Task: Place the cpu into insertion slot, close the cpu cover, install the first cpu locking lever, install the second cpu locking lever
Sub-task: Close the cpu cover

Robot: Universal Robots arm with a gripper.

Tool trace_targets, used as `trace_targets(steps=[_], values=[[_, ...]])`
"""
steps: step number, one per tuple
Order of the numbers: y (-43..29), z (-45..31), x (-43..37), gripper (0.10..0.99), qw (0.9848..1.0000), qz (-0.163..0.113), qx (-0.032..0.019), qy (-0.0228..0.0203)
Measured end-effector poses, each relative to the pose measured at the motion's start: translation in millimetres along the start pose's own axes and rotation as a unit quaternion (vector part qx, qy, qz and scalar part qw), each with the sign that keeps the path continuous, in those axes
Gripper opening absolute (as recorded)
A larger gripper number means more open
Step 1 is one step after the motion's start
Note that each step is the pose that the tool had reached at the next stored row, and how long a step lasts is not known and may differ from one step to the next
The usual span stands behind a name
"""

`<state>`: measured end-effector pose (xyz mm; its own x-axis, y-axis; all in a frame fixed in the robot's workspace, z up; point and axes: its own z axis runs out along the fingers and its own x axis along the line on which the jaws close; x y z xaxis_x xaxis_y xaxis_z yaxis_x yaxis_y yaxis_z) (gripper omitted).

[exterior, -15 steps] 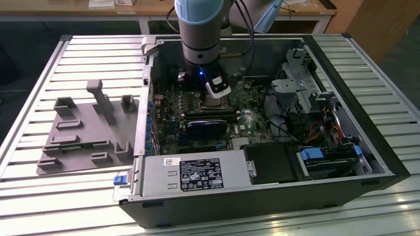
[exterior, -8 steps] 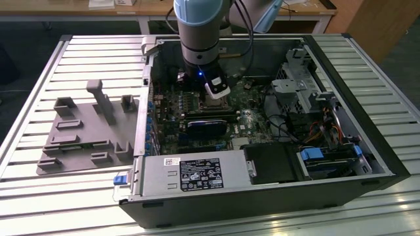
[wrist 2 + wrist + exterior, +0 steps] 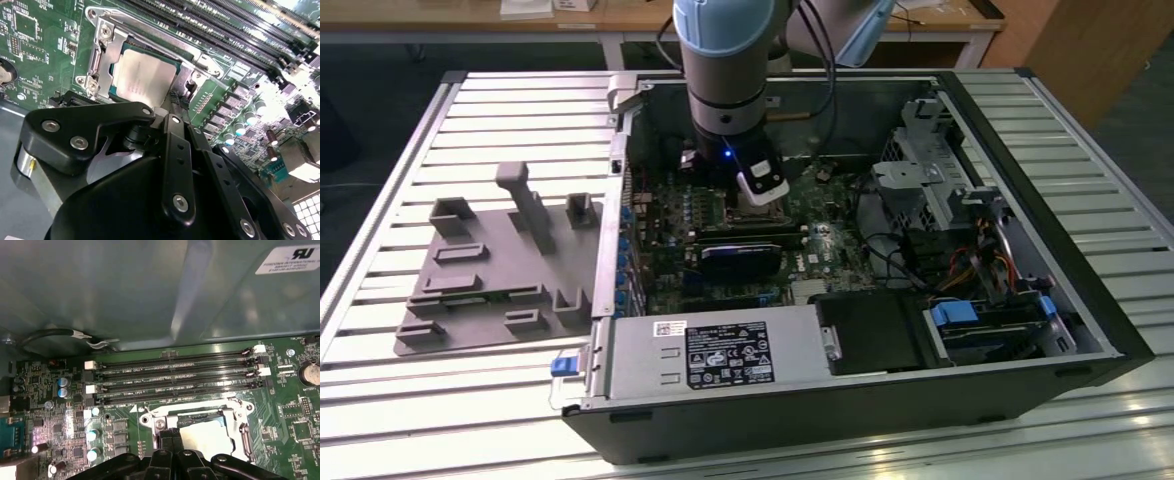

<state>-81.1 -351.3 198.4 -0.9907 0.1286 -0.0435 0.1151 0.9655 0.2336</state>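
Exterior view: an open computer case (image 3: 854,405) lies on its side on a slatted metal surface (image 3: 427,400). A grey fixture plate (image 3: 480,285) sits on the slats just beside the case, on the exterior view's left. The floor around the surface is dark, and pale-wood furniture (image 3: 1081,40) stands behind. I have the arm (image 3: 727,70) reaching straight down into the case, over the green board (image 3: 300,440).

Both wrist views: the tool (image 3: 175,102) has its fingers set narrow, side by side, with nothing visible between them. The tips are at the edge of the insertion slot (image 3: 92,82). The cpu (image 3: 145,77) is seated in the slot, silver top up. The cpu cover (image 3: 200,413) lies around it, framing the metal top. Long black memory slots (image 3: 175,375) run just beside the socket.
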Motion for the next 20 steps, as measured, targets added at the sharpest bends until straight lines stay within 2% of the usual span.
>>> trace_targets(steps=[10, 20], values=[[-1.8, 1.8, -1.1, 0.102, 1.0000, 0.000, -0.0002, 0.0000], [-1.2, 1.4, -5.8, 0.102, 1.0000, 0.000, -0.0009, -0.0003]])
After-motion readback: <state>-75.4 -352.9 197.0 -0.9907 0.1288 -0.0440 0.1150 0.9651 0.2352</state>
